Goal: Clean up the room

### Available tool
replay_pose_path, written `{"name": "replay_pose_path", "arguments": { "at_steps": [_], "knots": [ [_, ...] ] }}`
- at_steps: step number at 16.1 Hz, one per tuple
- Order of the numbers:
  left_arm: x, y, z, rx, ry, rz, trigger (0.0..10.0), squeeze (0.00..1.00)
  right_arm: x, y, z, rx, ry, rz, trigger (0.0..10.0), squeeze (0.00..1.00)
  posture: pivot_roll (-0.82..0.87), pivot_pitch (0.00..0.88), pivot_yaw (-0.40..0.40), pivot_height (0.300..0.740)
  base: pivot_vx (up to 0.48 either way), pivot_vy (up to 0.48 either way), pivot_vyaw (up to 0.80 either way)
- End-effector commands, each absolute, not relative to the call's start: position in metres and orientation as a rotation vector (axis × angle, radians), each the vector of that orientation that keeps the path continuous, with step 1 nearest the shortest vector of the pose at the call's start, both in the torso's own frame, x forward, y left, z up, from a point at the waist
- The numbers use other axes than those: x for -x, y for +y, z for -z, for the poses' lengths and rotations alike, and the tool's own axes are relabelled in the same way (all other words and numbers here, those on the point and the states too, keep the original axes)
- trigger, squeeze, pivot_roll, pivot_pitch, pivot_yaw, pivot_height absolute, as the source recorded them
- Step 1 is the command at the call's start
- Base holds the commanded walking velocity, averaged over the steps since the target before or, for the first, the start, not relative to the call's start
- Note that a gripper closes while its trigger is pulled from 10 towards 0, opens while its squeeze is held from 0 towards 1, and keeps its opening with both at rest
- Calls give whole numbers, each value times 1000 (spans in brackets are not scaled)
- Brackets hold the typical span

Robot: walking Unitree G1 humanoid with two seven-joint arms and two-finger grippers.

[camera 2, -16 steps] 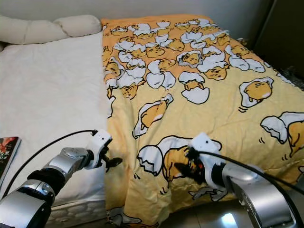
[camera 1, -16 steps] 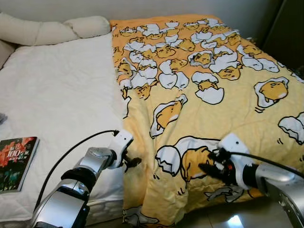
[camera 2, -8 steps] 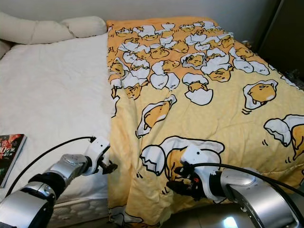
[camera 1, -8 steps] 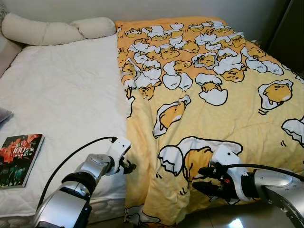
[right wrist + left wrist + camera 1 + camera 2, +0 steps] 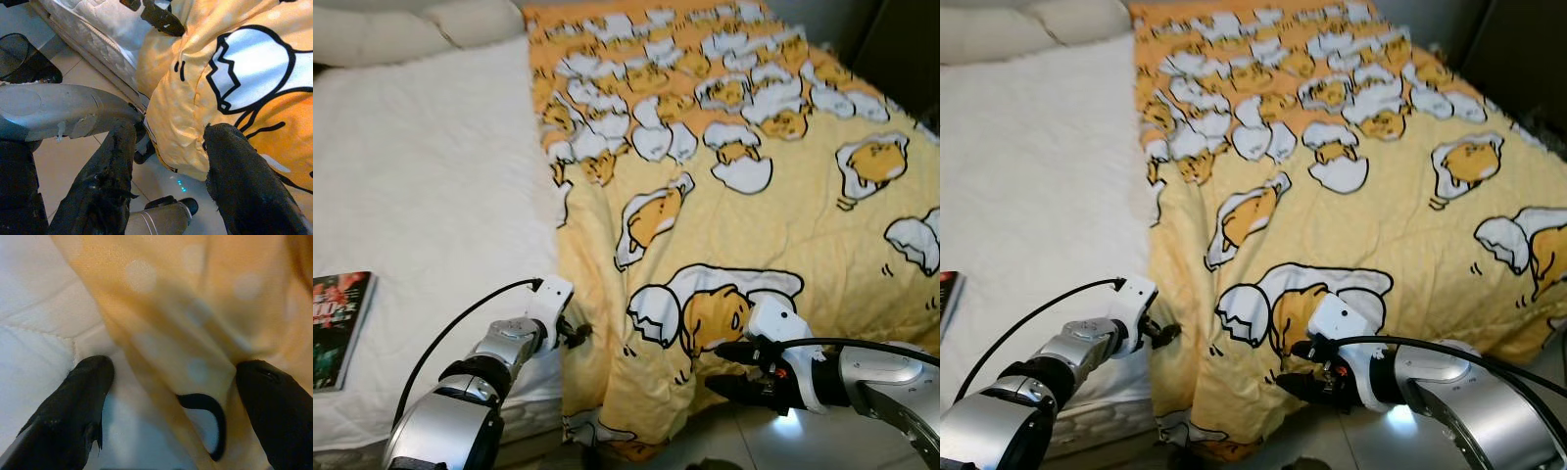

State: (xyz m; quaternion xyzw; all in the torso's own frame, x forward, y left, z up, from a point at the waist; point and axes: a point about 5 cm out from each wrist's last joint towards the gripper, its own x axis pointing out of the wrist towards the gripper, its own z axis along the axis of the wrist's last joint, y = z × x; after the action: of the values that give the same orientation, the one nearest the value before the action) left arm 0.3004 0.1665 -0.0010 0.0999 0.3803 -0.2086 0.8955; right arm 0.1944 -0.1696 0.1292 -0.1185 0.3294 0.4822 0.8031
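Observation:
A yellow blanket (image 5: 754, 225) printed with egg cartoons covers the right half of the bed and hangs over its foot. The left half is bare white mattress (image 5: 431, 196). My left gripper (image 5: 579, 336) is at the blanket's left edge near the foot. In the left wrist view it is open, its fingers (image 5: 73, 406) standing either side of a fold of the blanket (image 5: 186, 308). My right gripper (image 5: 722, 368) is open at the hanging front edge. In the right wrist view a bulge of the blanket (image 5: 244, 73) lies between its fingers (image 5: 110, 181).
A book (image 5: 335, 318) lies on the mattress at the far left. Pillows (image 5: 401, 29) line the head of the bed. Pale tiled floor (image 5: 862, 446) runs along the foot, with a dark mesh bin (image 5: 24, 58) on it. Dark furniture (image 5: 906, 49) stands at the back right.
The camera has tilted down and shifted. My right gripper is still at the blanket's hanging front edge. My left gripper stays at the blanket's left edge.

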Motion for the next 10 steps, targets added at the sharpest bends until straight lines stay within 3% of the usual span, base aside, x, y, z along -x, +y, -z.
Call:
{"name": "replay_pose_path", "arguments": {
  "at_steps": [1, 2, 3, 10],
  "knots": [
    [-298, 169, 4, -204, 809, 420, 10000, 0, -195, -167, -136, 268, 671, -1049, 10000, 0, -167, 206, 71, 740, 0, 0, 0],
    [-298, 168, 4, -179, 806, 414, 7137, 0, -196, -167, -137, 267, 667, -1046, 10000, 0, -168, 211, 65, 740, 0, 0, 0],
    [-298, 165, 4, -149, 796, 406, 0, 0, -198, -167, -137, 269, 664, -1041, 10000, 0, -162, 204, 63, 740, 0, 0, 0],
    [-302, 161, -2, -42, 724, 432, 0, 0, -207, -163, -136, 265, 641, -1048, 10000, 0, -120, 162, 74, 740, 0, 0, 0]
  ]
}}
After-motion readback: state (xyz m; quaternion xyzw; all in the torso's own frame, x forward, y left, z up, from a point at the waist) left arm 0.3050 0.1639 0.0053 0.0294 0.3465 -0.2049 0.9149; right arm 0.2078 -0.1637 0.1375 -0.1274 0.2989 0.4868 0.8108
